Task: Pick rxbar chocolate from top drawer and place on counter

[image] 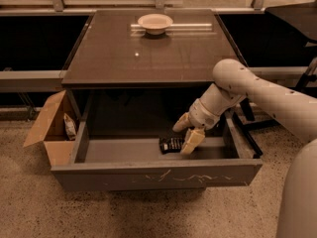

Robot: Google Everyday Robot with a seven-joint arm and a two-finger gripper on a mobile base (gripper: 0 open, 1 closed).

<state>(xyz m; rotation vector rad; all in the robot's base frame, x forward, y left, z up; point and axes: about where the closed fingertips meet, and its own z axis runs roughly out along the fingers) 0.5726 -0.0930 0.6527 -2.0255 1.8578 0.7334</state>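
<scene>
The rxbar chocolate (170, 144), a flat black wrapper with pale lettering, lies on the floor of the open top drawer (158, 173), right of its middle. My gripper (186, 133) reaches down into the drawer from the right, under the counter's front edge. It is open, with its tan fingers (192, 141) spread around the bar's right end. The near finger overlaps the bar; I cannot tell if it touches. The dark brown counter (143, 58) spans above the drawer.
A white bowl (155, 23) sits at the back of the counter. A brown cardboard box (49, 128) holding a light snack bag (70, 126) stands against the drawer's left side. Speckled floor lies in front. My arm's pale body fills the lower right.
</scene>
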